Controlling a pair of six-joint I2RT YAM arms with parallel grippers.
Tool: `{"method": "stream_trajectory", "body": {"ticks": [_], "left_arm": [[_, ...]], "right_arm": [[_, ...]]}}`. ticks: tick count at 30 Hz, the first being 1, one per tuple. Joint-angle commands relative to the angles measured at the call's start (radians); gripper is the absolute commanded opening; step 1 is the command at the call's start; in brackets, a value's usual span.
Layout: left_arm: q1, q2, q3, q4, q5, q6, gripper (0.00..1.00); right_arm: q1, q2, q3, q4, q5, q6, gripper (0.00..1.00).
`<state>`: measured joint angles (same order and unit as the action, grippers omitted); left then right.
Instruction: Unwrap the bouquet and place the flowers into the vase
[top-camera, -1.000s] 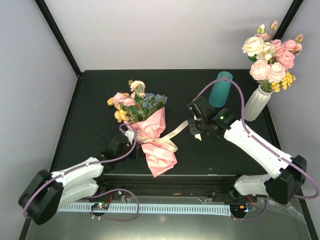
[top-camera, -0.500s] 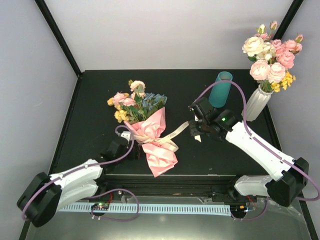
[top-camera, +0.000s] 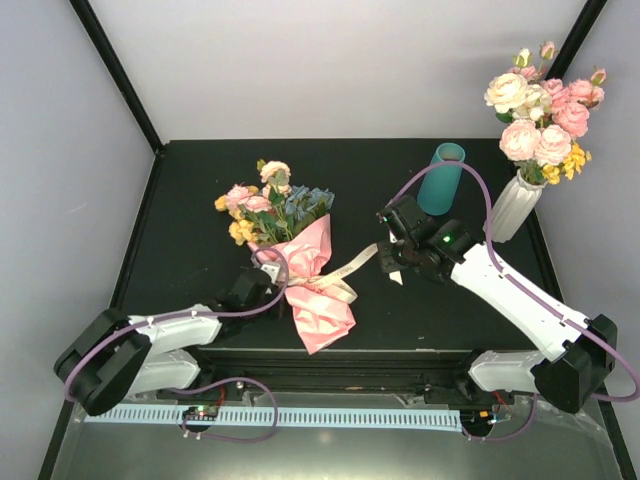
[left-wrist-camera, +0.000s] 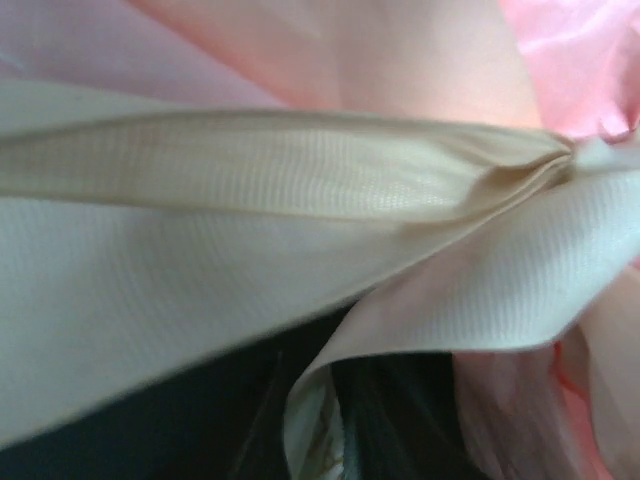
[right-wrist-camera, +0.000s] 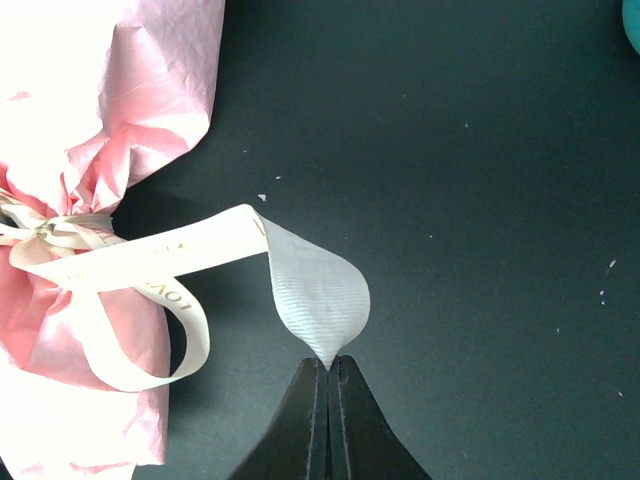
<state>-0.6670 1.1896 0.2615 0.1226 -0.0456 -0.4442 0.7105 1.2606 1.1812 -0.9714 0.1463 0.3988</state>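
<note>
While the bouquet (top-camera: 300, 268) lies on its side near the middle of the table (top-camera: 180, 200), with the flowers (top-camera: 265, 208) pointing to the far edge and the pink paper (right-wrist-camera: 150, 90) tail toward the arms, the right gripper (right-wrist-camera: 328, 368) has its fingers pinched together on the tip of the cream ribbon (right-wrist-camera: 170, 255). The ribbon arcs loosely back from there to the knot (right-wrist-camera: 48, 232), so this looks like a hold for tugging the bow loose. The left gripper (top-camera: 266, 286) sits hard against the bouquet's left side at the tie, I'd guess to brace the bunch or catch the other tail. Its own camera shows only ribbon and paper up close, but its fingers are slightly apart. The vase (top-camera: 441, 178) stands upright beyond the right wrist, well apart from the bouquet, with the white vase (top-camera: 514, 206) of bigger roses near it. In the way are the tied knot, the paper round the stems, and the right arm lying between bouquet and vase.
</note>
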Motion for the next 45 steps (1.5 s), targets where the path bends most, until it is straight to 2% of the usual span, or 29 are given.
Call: {"method": "stream_trajectory", "body": {"ticks": [1, 2, 6, 9, 10, 11, 14, 17, 18, 19, 23, 28, 31, 33, 36, 41, 45], "left_arm": [[-0.024, -0.021, 0.040, 0.012, -0.021, 0.023, 0.06], [-0.025, -0.042, 0.045, -0.007, -0.018, 0.027, 0.02], [-0.033, -0.182, 0.058, -0.112, -0.040, 0.008, 0.02], [-0.034, -0.319, 0.064, -0.241, -0.066, -0.027, 0.02], [-0.034, -0.367, 0.064, -0.282, -0.075, -0.039, 0.02], [-0.033, -0.409, 0.060, -0.329, -0.079, -0.054, 0.02], [-0.033, -0.521, 0.040, -0.386, -0.068, -0.081, 0.02], [-0.033, -0.592, 0.027, -0.408, -0.026, -0.086, 0.02], [-0.033, -0.605, 0.027, -0.418, -0.018, -0.092, 0.02], [-0.034, -0.616, 0.027, -0.426, -0.013, -0.098, 0.02], [-0.034, -0.620, 0.028, -0.443, 0.007, -0.116, 0.01], [-0.033, -0.613, 0.030, -0.444, 0.013, -0.151, 0.02], [-0.033, -0.600, 0.033, -0.423, 0.025, -0.164, 0.02], [-0.034, -0.581, 0.041, -0.417, 0.029, -0.170, 0.02], [-0.033, -0.563, 0.055, -0.427, 0.017, -0.192, 0.02], [-0.032, -0.564, 0.067, -0.444, 0.028, -0.187, 0.02], [-0.032, -0.565, 0.076, -0.468, 0.043, -0.177, 0.02]], "right_arm": [[-0.008, -0.005, -0.008, 0.008, -0.010, -0.001, 0.02], [-0.007, -0.003, -0.007, 0.009, -0.010, 0.000, 0.02], [-0.007, 0.010, -0.012, 0.020, -0.044, 0.003, 0.02], [-0.007, 0.022, -0.030, 0.063, -0.185, -0.029, 0.02], [-0.007, 0.028, -0.042, 0.082, -0.224, -0.033, 0.06], [-0.006, 0.037, -0.055, 0.095, -0.257, -0.030, 0.13], [0.000, 0.097, -0.044, 0.078, -0.301, -0.022, 0.61], [0.041, 0.143, 0.002, 0.077, -0.356, -0.064, 0.81], [0.067, 0.148, 0.017, 0.086, -0.377, -0.084, 0.96], [0.093, 0.157, 0.035, 0.090, -0.386, -0.103, 1.00], [0.160, 0.227, 0.084, 0.095, -0.420, -0.115, 1.00], [0.208, 0.312, 0.069, 0.192, -0.587, -0.097, 1.00], [0.261, 0.356, 0.072, 0.229, -0.587, -0.104, 0.94], [0.313, 0.372, 0.066, 0.261, -0.578, -0.113, 0.88], [0.377, 0.382, 0.057, 0.308, -0.519, -0.115, 0.86], [0.390, 0.441, 0.054, 0.367, -0.378, -0.079, 0.84], [0.398, 0.488, 0.073, 0.388, -0.328, -0.088, 0.82]]}}
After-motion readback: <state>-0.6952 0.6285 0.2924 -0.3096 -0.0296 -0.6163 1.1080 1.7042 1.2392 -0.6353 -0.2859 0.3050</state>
